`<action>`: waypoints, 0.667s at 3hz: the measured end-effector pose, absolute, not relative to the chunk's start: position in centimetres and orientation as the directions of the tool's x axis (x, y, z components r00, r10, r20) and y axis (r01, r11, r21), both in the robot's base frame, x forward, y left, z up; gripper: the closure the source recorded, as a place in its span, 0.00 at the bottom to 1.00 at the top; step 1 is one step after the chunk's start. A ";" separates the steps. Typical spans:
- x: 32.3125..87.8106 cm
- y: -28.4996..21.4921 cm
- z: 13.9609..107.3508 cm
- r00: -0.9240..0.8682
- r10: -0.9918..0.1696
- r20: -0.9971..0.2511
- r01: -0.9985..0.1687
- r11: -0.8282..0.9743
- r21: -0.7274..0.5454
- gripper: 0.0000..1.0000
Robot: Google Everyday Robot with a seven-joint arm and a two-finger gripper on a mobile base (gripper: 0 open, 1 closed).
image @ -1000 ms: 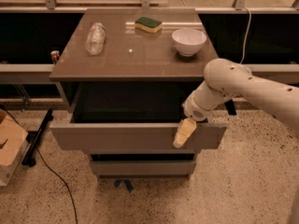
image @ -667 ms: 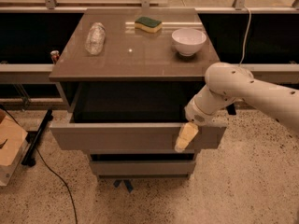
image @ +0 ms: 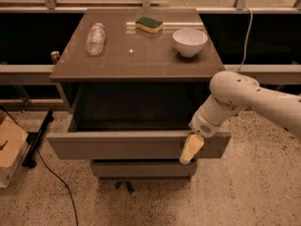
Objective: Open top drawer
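The top drawer point(image: 117, 146) is pulled far out from under the brown cabinet top point(image: 136, 55); its wide grey-brown front faces me and its inside is dark. My gripper point(image: 190, 149) hangs from the white arm point(image: 235, 98) on the right. Its pale yellow fingers point(image: 191, 147) lie over the drawer front's upper edge near its right end. A narrower drawer front point(image: 141, 168) sits shut below it.
On the cabinet top lie a clear plastic bottle point(image: 95, 38), a green and yellow sponge point(image: 149, 24) and a white bowl point(image: 189, 41). A cardboard box point(image: 9, 147) and a black cable point(image: 56, 178) lie on the speckled floor at the left.
The drawer has come out a little further toward me, and my gripper has moved down and forward with its front edge.
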State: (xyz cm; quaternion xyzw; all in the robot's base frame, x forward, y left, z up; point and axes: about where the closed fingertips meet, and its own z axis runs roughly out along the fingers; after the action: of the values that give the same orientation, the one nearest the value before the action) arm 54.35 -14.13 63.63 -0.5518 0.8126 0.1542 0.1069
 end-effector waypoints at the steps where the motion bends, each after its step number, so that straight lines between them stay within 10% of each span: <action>1: 50.5 -15.8 64.0 -0.420 -0.853 -0.309 -0.906 0.380 0.185 0.45; 2: 50.5 -15.8 64.0 -0.421 -0.853 -0.309 -0.906 0.380 0.185 0.68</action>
State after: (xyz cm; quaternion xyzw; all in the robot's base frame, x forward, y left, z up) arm 50.47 -15.80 64.00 -0.5321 0.8267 0.1642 0.0809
